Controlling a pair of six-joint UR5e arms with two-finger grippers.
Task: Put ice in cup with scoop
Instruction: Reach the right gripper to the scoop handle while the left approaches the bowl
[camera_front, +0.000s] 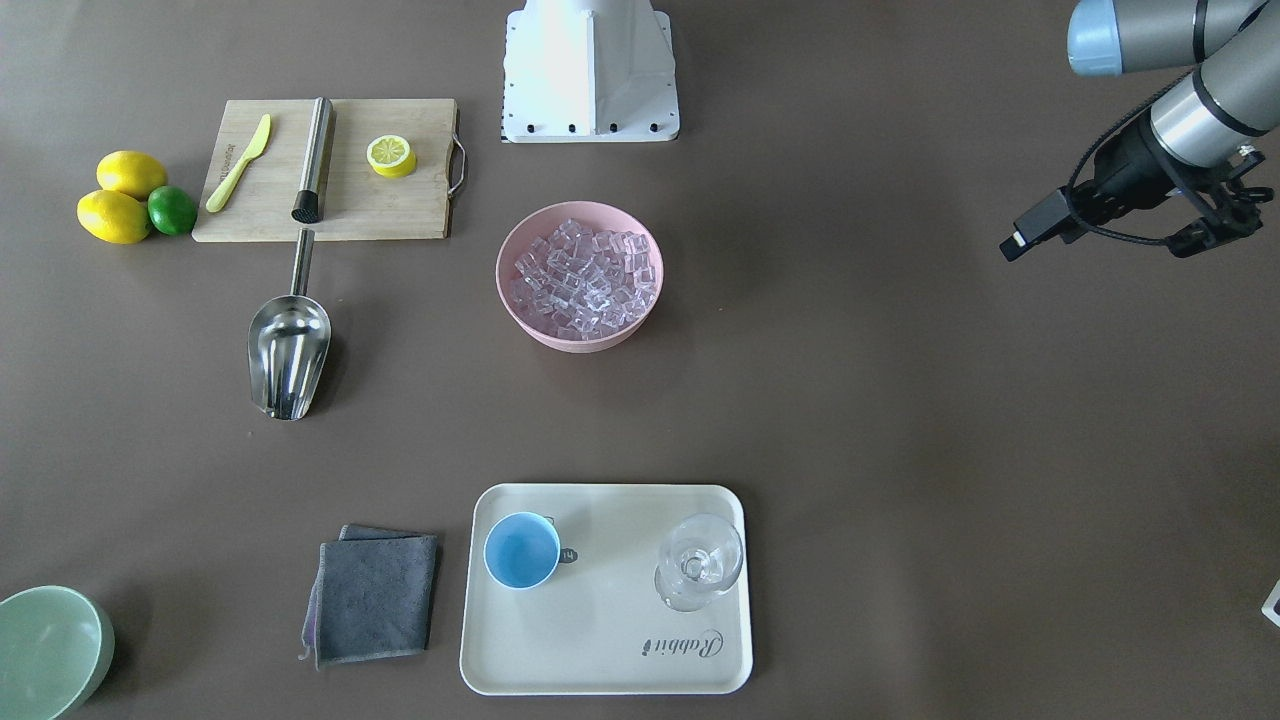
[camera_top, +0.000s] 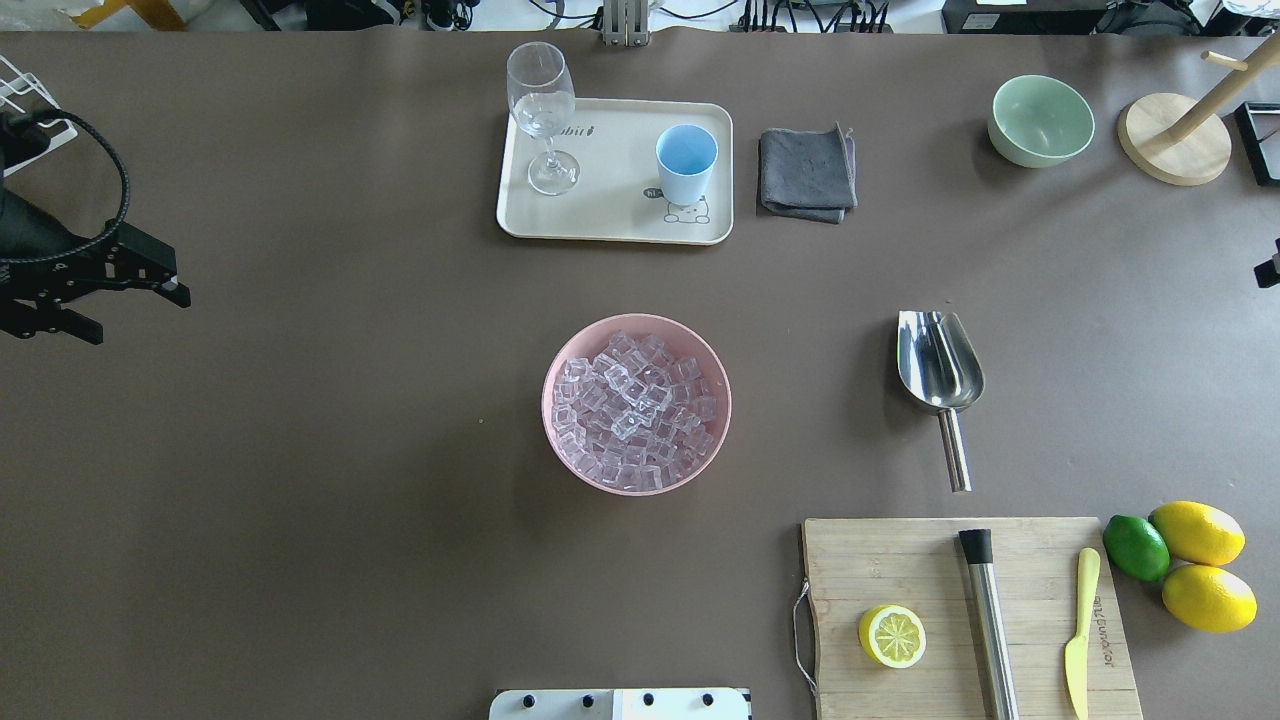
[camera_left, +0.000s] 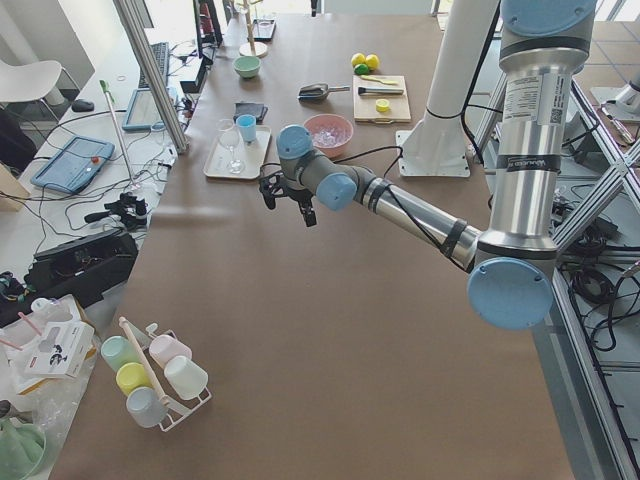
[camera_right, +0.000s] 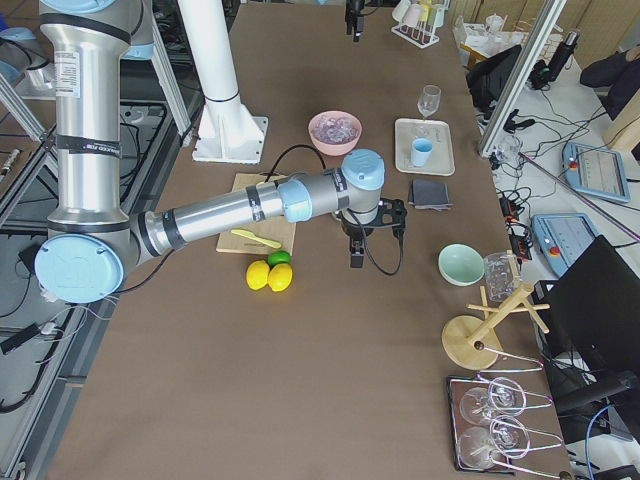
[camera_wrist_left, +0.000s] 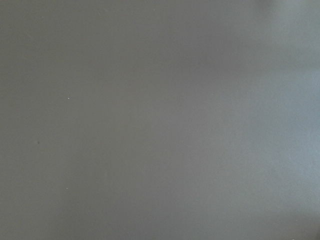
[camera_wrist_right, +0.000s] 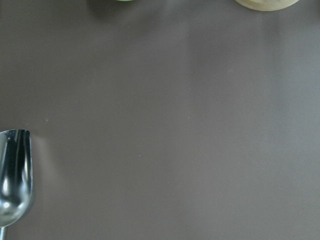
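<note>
L gripper (camera_top: 140, 318): at robot's left end of table (camera_top: 330, 480), above bare top, well apart from all items. Fingers spread wide, nothing betw. them. L wrist cam shows bare table only.

R gripper (camera_right: 355, 255): over table on robot's right, out past scoop. Overhead catches only a dark sliver at frame edge, and R wrist cam shows no fingers. Fingers are spread wide, and they hold nothing.

Scoop (camera_top: 938, 375): flat on table, robot's right of ctr, trough up. Mouth faces far side, rod handle runs back toward robot. Handle end near far edge of cutting board (camera_top: 900, 570), gap visible from overhead. No gripper touches it. Trough tip shows in lower-left corner of R wrist cam.

Ice (camera_top: 635, 410): heaped in pink bowl (camera_top: 548, 400), mid-table, well apart from scoop.

Cup (camera_top: 686, 163): upright on cream tray (camera_top: 610, 205) at far side, on tray's end nearer the cloth. Dark tag at its side. Inside shows plain blue. Stemmed glass (camera_top: 543, 110) upright at tray's other end.

Grey cloth (camera_top: 808, 172): folded, just beside tray. Green bowl (camera_top: 1040, 120) further along far edge, w/ wooden stand (camera_top: 1175, 150) near it.

On board: half lemon (camera_top: 892, 636), steel cylinder (camera_top: 988, 620) w/ black end toward scoop, yellow knife (camera_top: 1078, 630). Just beside board: lime (camera_top: 1136, 547) touching 2 lemons (camera_top: 1197, 532).
</note>
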